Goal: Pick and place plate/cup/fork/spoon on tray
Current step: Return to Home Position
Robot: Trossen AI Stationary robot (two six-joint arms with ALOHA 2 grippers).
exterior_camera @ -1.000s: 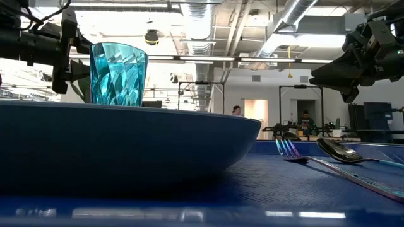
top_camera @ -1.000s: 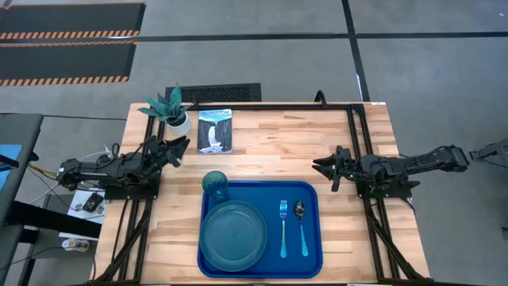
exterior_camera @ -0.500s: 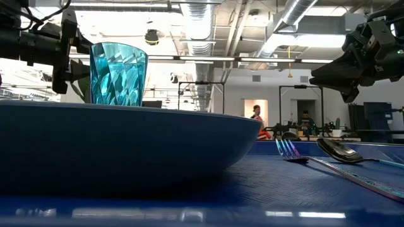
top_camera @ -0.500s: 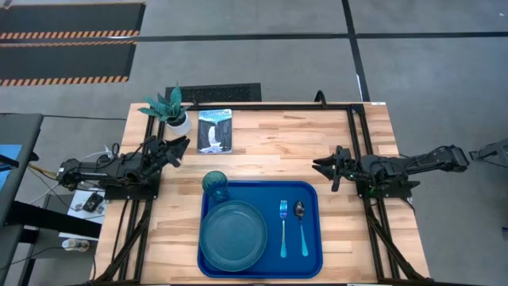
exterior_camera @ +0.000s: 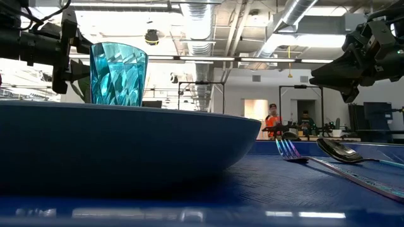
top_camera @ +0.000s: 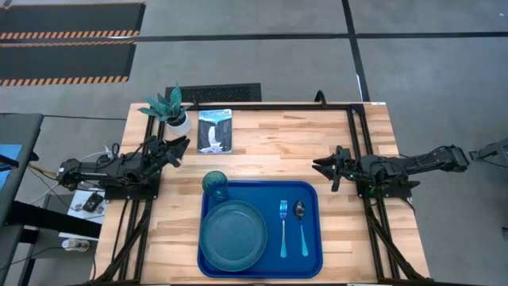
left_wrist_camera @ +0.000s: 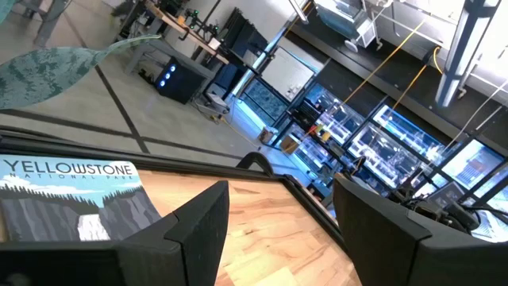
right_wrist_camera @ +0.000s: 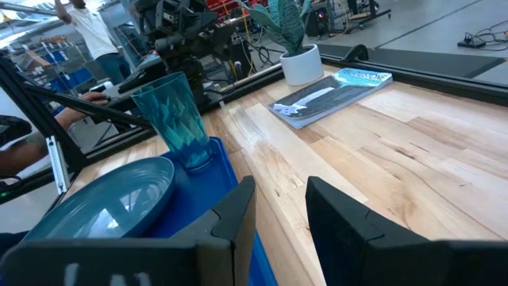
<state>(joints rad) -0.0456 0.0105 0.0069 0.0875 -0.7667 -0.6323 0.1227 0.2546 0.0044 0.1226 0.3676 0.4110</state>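
A: Overhead, what do I have?
B: Both end effectors, left (top_camera: 181,144) and right (top_camera: 319,166), are empty and parted, back from the royal-blue rectangular tray (top_camera: 311,238) carrying everything.
A: Right wrist?
B: The translucent teal tumbler (right_wrist_camera: 176,117) ahead looks light and slick; I'd grip mid-wall.

My desk (top_camera: 270,151) is pale butcher-block wood in a black frame, standing on a grey concrete floor (top_camera: 262,63) crossed by dark seams. Black mats with orange-striped edges (top_camera: 67,40) lie beyond it. Overhead run silver ducts (exterior_camera: 290,19) and pipes; a person in an orange vest (exterior_camera: 272,120) stands far back.
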